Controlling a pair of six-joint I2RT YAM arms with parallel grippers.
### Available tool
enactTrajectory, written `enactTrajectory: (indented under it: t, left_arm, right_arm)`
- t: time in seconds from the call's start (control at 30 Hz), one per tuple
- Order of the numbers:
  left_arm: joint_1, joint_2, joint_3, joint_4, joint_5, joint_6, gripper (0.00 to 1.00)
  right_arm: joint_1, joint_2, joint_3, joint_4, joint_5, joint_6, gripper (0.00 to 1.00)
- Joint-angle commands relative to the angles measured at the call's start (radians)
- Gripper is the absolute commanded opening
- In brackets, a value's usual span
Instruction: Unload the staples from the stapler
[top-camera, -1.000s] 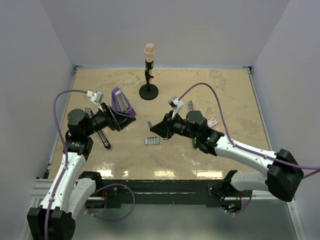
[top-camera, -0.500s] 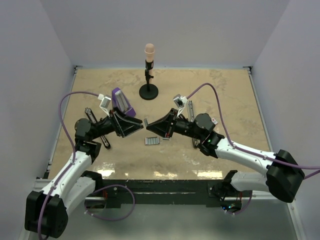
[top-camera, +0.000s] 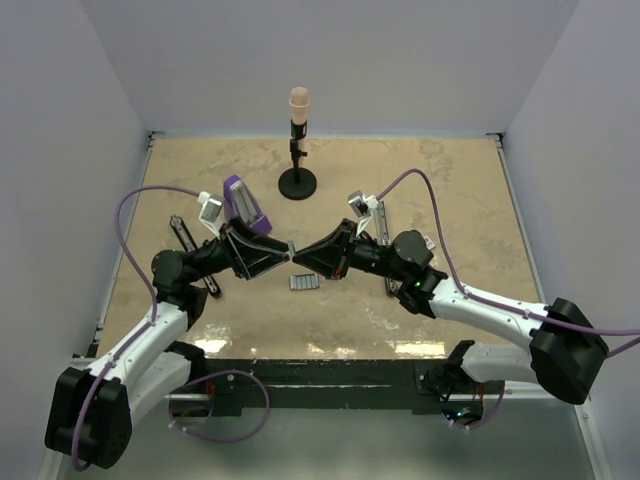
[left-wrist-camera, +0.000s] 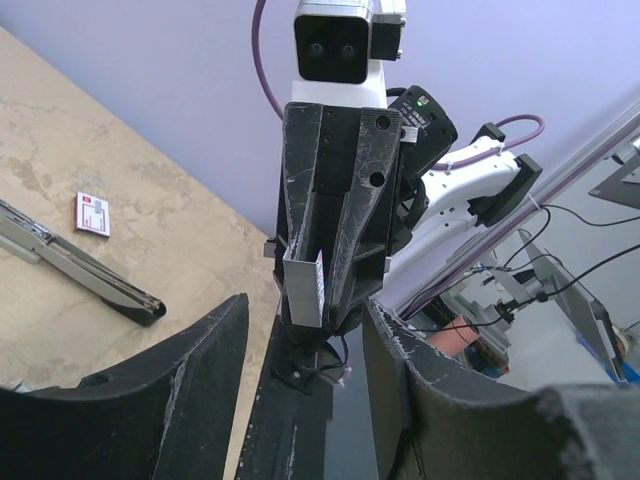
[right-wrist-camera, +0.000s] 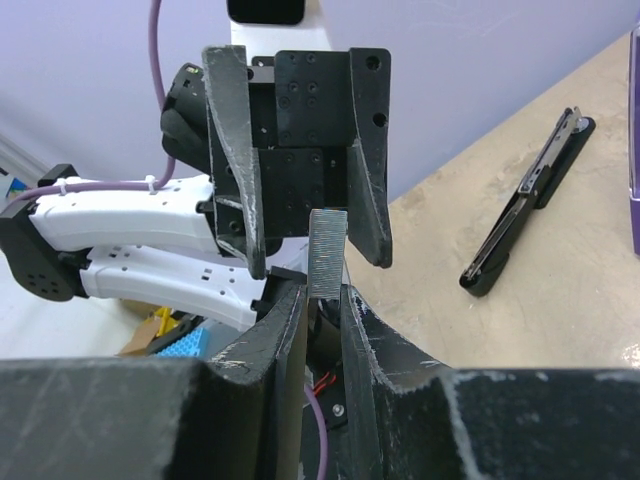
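One strip of staples (right-wrist-camera: 327, 252) stood upright over the middle of the table (top-camera: 450, 170), pinched at its lower end by the tightly closed right gripper (right-wrist-camera: 320, 292). Within the last second the left gripper (left-wrist-camera: 305, 305) had swung in from the left side to meet it nose to nose. Its jaws had narrowed from wide to about half and straddled the strip, with a gap on each side.

This looked like a handover, with these staples already out of the stapler (right-wrist-camera: 525, 205), which lay near the left edge. A loose ridged strip (top-camera: 304, 282) lay beneath the grippers, toward the near edge. A second slim bar (left-wrist-camera: 80, 268) and a pink-and-white card (left-wrist-camera: 92, 213) lay to the right. A purple-and-white object (top-camera: 243, 205) stood behind the left gripper, and a stand (top-camera: 298, 150) stood at the far edge. The strip and the right fingers crowded the closing jaws.
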Motion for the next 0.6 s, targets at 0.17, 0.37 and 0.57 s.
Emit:
enactTrajectory:
  t: [0.17, 0.37, 0.57]
  left_arm:
    - [-0.039, 0.020, -0.002, 0.136, -0.040, -0.018, 0.50]
    - [-0.044, 0.020, -0.008, 0.139, -0.049, -0.017, 0.42]
    - [-0.047, 0.018, -0.023, 0.154, -0.066, -0.023, 0.34]
  right_arm:
    - [-0.002, 0.039, -0.013, 0.127, -0.054, 0.043, 0.22]
    - [-0.002, 0.030, -0.019, 0.133, -0.049, 0.044, 0.22]
    - [-0.002, 0.020, -0.028, 0.136, -0.041, 0.041, 0.22]
